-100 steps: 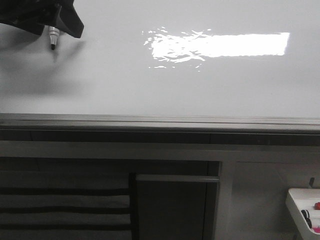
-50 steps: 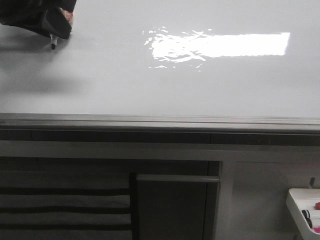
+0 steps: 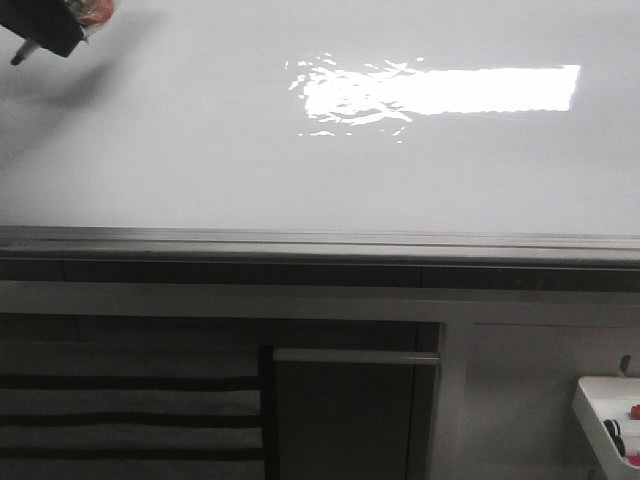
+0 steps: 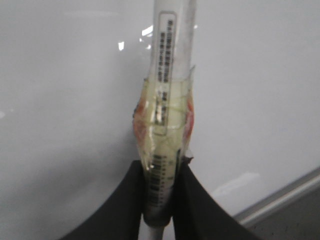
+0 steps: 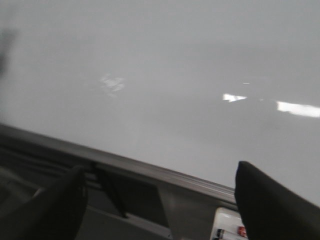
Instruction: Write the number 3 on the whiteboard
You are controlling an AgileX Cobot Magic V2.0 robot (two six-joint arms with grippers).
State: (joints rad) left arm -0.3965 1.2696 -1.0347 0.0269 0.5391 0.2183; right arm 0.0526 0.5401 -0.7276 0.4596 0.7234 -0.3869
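The big shiny white whiteboard fills about the upper half of the front view. A bright patch of light sits on it, and a grey metal rail runs along its bottom edge. No number 3 or other dark mark shows on the board.

The left claw is in the top left corner of the front view, close to the board. In the left wrist view, its two black fingers are squeezed tight on a white marker pen. The pen has a barcode label and a lump of clear yellowish tape around it. The pen's dark tip pokes out of the claw at a slant. I cannot tell if the tip touches the board.

The right claw has its two dark fingers wide apart with nothing between them. It faces the board near the rail.

A small white tray with markers in it sits at the bottom right, below the board.
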